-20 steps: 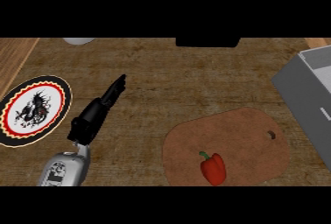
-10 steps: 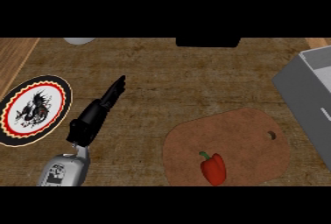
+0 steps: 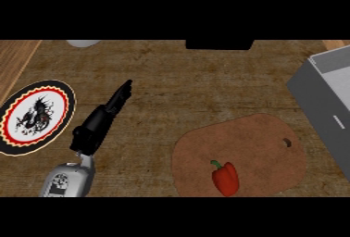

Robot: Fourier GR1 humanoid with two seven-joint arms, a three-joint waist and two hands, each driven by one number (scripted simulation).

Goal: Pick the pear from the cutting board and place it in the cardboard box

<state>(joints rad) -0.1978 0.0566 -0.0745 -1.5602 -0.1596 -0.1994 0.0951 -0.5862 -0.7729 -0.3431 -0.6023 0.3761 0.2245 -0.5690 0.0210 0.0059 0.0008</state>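
Note:
A brown cutting board (image 3: 253,143) lies on the counter at the lower right. The only thing on it is a red bell pepper (image 3: 226,178) with a green stem, near the board's front edge; no pear shows. A grey open box (image 3: 328,102) stands at the right edge, just beyond the board. My left hand (image 3: 103,118) is left of the board, well apart from it, its fingers straight and pointing up and to the right, holding nothing. No right hand appears in the head view.
A round plate (image 3: 34,115) with a red, yellow and black rim and a dark dragon figure lies at the left edge. A black object (image 3: 219,44) and a pale round one (image 3: 82,43) sit at the far edge. Bare counter separates hand and board.

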